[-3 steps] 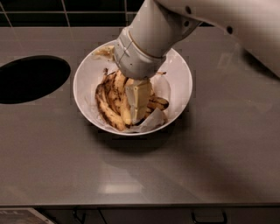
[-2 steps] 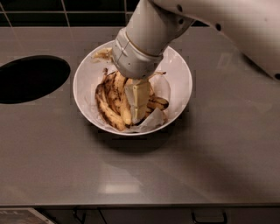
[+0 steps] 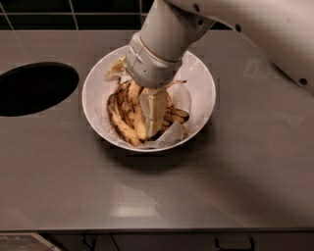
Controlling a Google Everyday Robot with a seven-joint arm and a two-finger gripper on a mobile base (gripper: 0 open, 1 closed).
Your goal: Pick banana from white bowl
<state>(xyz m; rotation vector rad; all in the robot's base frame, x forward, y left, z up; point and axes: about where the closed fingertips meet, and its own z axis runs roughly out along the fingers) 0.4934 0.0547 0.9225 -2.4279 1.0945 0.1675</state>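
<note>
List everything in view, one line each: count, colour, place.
bowl: one, glossy white, middle of the counter
long banana: one, yellow with brown-black speckles, along the bowl's left side
other bananas: count unclear, browner, in the bowl beside the claw
paper: one crumpled lining, white, under the bananas
counter: one, grey, fills most of the view
hole: one, black, round, in the counter at the left
tiles: several, dark, behind the counter
handles: two, dark, below the counter's front edge, one left of centre, one right
arm: one, white and grey, reaching down from the upper right
claw: one, pale, down in the bowl among the bananas
</note>
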